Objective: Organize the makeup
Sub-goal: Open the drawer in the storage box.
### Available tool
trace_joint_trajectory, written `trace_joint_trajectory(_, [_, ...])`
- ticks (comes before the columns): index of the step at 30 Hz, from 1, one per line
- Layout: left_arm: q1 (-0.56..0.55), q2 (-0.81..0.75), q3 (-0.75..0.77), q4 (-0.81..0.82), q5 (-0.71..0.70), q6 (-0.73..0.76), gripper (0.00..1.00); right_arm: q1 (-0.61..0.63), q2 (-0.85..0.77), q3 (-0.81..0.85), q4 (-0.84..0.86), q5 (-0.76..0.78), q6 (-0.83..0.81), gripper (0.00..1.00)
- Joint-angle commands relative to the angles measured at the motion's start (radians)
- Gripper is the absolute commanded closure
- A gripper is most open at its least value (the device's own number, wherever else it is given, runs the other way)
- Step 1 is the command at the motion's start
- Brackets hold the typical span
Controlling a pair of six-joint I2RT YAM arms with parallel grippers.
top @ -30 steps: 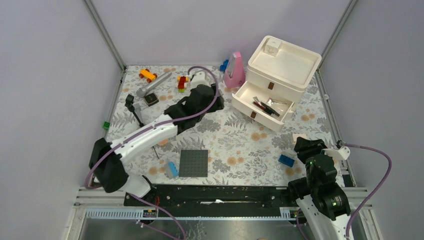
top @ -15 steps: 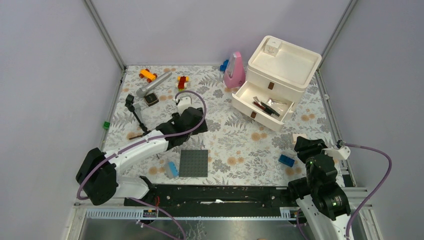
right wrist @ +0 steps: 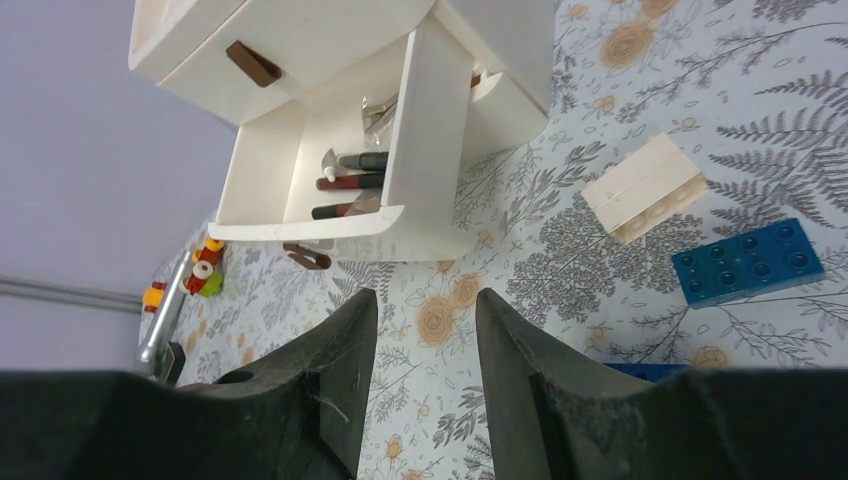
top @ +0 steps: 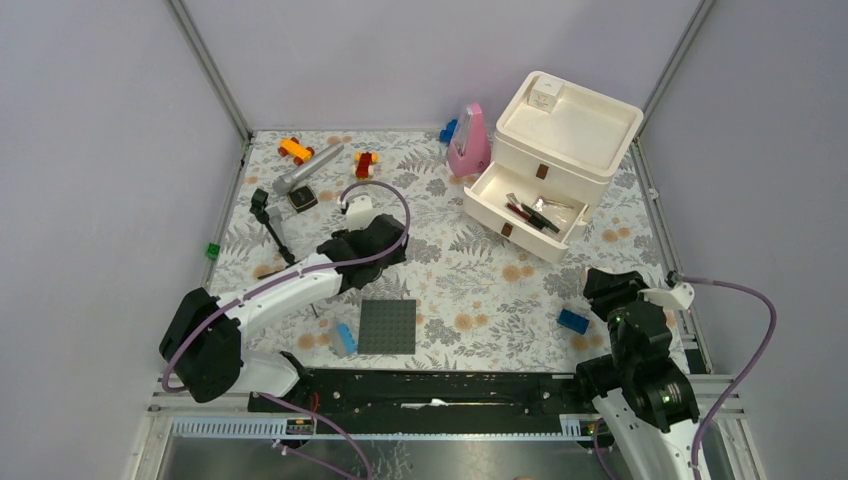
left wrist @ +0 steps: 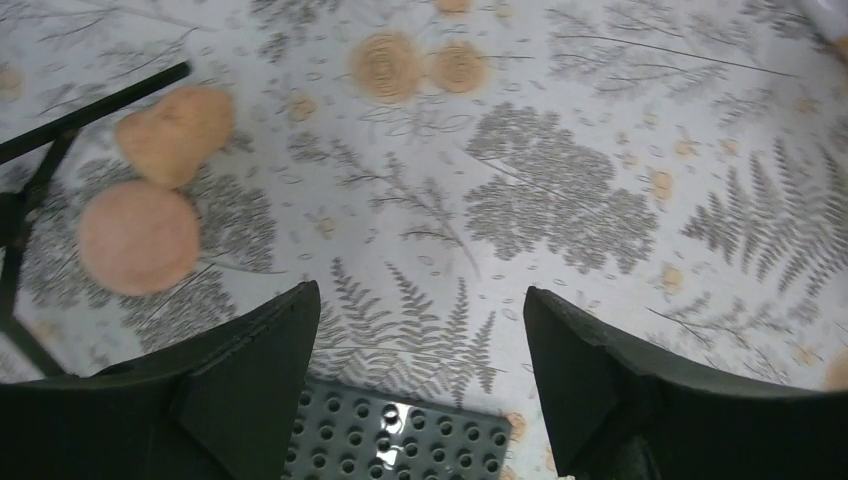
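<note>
Peach flower prints [left wrist: 138,238] beside tripod leg [left wrist: 95,103]

A grey plate with bumps [top: 387,327] lies low in the middle of the top view, on a cloth with flowers and leaves [top: 460,270]. A light blue brick [top: 345,339] lies just beside its lower left corner. A dark blue brick [top: 573,321] lies at the lower right. A tiny green brick [top: 213,250] sits at the far left. In the upper left are an orange toy car [top: 295,150], a silver tube [top: 310,168], a red and yellow toy [top: 365,164] and a little black tripod [top: 272,222]. A pink pointed thing [top: 469,141] stands near the top, just beside a white box with drawers [top: 575,135]. Its lower drawer is pulled out. A small white cube [top: 544,96] sits on top of the box.
</note>
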Motion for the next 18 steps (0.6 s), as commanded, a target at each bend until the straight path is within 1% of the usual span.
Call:
trace_joint_trajectory(1, [0.006,-0.019,0.052,-0.224,-0.149,-0.173,0.19,0.005,0.112,0.034,0.126,-0.089,-0.028,0.52])
trace_joint_trajectory(4, [0.003,-0.003,0.021,-0.26,-0.11,-0.225,0.19,0.005,0.236,0.066,0.188,-0.135,-0.055,0.52])
trace_joint_trajectory(9, [-0.003,-0.011,-0.015,-0.259,-0.083,-0.215,0.19,0.005,0.45,0.139,0.283,-0.24,-0.151,0.49])
trace_joint_trajectory(13, [-0.012,-0.077,-0.038,-0.26,-0.095,-0.203,0.19,0.005,0.588,0.192,0.408,-0.28,-0.214,0.48])
trace_joint_trajectory(18, [-0.014,-0.164,-0.092,-0.262,-0.092,-0.203,0.19,0.004,0.775,0.255,0.556,-0.279,-0.209,0.48])
